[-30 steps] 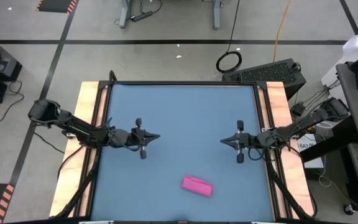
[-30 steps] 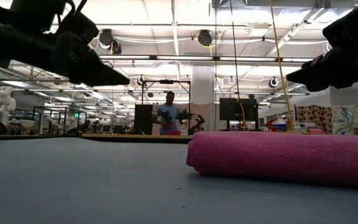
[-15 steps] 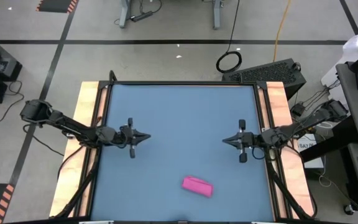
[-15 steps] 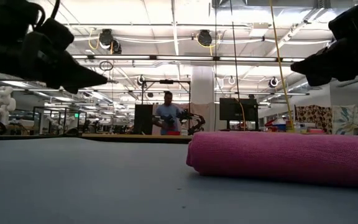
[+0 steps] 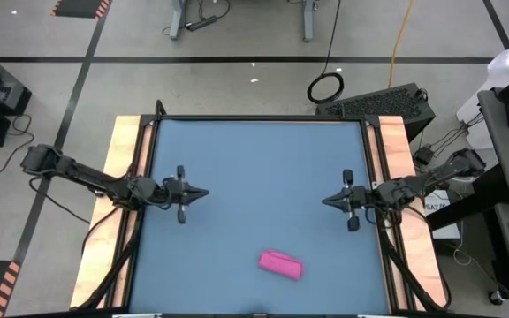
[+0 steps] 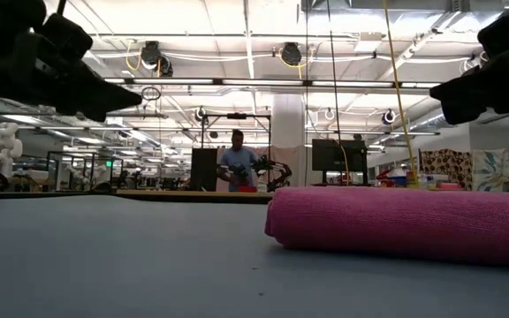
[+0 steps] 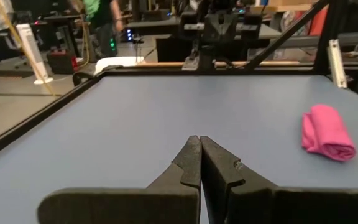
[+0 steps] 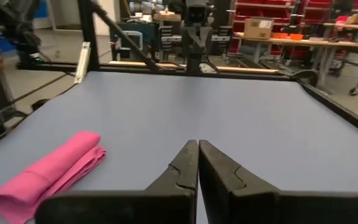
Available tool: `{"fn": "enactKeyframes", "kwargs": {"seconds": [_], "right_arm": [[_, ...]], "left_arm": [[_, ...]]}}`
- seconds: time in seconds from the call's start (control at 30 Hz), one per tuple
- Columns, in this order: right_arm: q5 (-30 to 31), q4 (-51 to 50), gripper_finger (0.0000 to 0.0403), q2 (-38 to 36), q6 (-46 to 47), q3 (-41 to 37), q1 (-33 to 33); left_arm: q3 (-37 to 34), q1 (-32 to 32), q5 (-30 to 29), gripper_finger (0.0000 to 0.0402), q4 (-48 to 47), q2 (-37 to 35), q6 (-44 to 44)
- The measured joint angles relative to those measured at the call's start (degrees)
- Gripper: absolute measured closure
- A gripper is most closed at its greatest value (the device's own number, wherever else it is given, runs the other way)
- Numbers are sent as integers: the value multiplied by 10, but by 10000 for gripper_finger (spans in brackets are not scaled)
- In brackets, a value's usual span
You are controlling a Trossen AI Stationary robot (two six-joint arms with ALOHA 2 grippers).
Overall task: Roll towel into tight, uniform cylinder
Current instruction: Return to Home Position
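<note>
The magenta-pink towel lies rolled as a short cylinder [image 5: 281, 263] on the blue tabletop near its front edge, resting on its long side; it also shows in the low view [image 6: 405, 223], the left wrist view [image 7: 327, 132] and the right wrist view [image 8: 45, 173]. My left gripper [image 5: 205, 193] hovers shut near the table's left edge, pointing level toward the right. My right gripper [image 5: 324, 201] hovers shut near the right edge, pointing level toward the left. Both stand well clear of the roll, their fingertips closed together [image 7: 199, 142] [image 8: 197, 146].
Wooden side rails [image 5: 120, 177] [image 5: 398, 168] flank the blue tabletop [image 5: 259, 159]. A person [image 6: 238, 165] stands far off in the room behind the table. The table's middle and far half are bare blue surface.
My left gripper has drawn back toward the table's left edge, staying shut. My right gripper has drawn back slightly toward the right edge, also shut. The rolled towel has not moved.
</note>
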Motion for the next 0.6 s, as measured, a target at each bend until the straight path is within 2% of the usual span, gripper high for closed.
{"fn": "enactKeyframes", "kwargs": {"seconds": [0.13, 0.27, 0.6], "right_arm": [[-6, -54, 399, -56, 0, 0, 0], [-25, -54, 399, -94, -17, 0, 0], [-35, -56, 399, -134, -63, 0, -5]], "left_arm": [[0, 0, 14, 399, -49, -63, 13], [0, 0, 18, 399, -113, -126, 19], [0, 0, 50, 399, -251, -272, 19]]}}
